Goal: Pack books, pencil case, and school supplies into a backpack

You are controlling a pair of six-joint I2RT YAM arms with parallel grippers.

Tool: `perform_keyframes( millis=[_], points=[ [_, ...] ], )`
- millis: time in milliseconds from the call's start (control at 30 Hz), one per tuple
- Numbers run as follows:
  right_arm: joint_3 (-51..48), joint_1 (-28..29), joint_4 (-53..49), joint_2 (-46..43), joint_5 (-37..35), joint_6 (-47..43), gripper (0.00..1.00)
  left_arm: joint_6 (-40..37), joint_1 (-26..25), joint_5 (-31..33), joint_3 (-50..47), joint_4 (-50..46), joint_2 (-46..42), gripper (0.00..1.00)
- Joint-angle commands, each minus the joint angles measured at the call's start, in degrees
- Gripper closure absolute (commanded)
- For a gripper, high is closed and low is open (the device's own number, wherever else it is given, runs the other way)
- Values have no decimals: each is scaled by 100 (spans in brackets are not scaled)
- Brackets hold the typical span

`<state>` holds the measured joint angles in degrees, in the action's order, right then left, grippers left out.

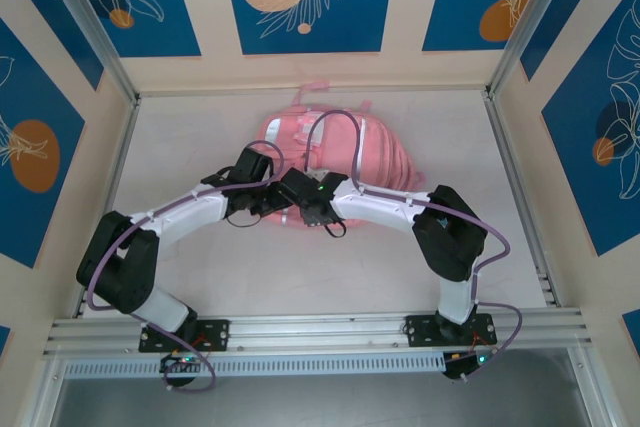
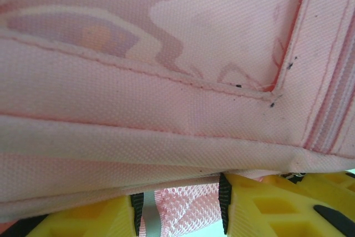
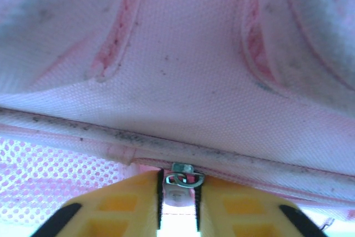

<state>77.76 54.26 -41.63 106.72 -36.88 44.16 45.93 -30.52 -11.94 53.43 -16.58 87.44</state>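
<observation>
The backpack (image 2: 166, 109) is matt pink woven cloth with a coarse grain, stitched seams and dark specks. Open pink mesh (image 3: 50, 176) shows at the lower left of the right wrist view, and the zip pull (image 3: 183, 180) at bottom centre there is shiny bare metal. The left gripper (image 2: 177, 215) and right gripper (image 3: 178, 209) have jaws of smooth yellow plastic edged with black ribbed strips. The desk (image 1: 200, 277) is pale, smooth and matt.

Table (image 1: 180, 137): pale off-white flat top, metal rail (image 1: 320, 327) along the near edge, slim metal posts at the far corners. One thing lies directly on it: the pink backpack (image 1: 385, 157), flat, centred left to right, in the far half, its strap loop towards the back wall. Pale zip stripes face up. Its near end sits under the arms, so that edge probably lies around mid-table.
</observation>
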Motion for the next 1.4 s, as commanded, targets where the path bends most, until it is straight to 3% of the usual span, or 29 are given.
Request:
perform_keyframes(
  millis=[0, 267, 800, 1000, 1067, 1267, 1367],
  points=[
    [77, -12, -5, 88, -319, -100, 84, -46, 22, 201, 169, -81, -78, 59],
    [62, 18, -676, -281, -402, 22, 100, -37, 57, 371, 133, -105, -73, 58],
    [-904, -412, -1262, -1071, -676, -137, 93, 10, 295, 869, 1, -47, 181, 60],
    [-1250, -598, -705, -1606, 22, -503, 92, -39, 338, 548, 4, 108, 177, 60],
    [-1383, -601, -318, -1873, 545, -633, 88, -74, 337, 346, 35, 151, 103, 60],
    [-1739, -799, 759, -2513, 2211, -142, 57, -76, 340, 99, 72, -22, -316, 53],
    [-1853, -835, 1202, -2458, 2586, 247, 52, -13, 338, 87, -14, -66, -520, 50]
  ],
)
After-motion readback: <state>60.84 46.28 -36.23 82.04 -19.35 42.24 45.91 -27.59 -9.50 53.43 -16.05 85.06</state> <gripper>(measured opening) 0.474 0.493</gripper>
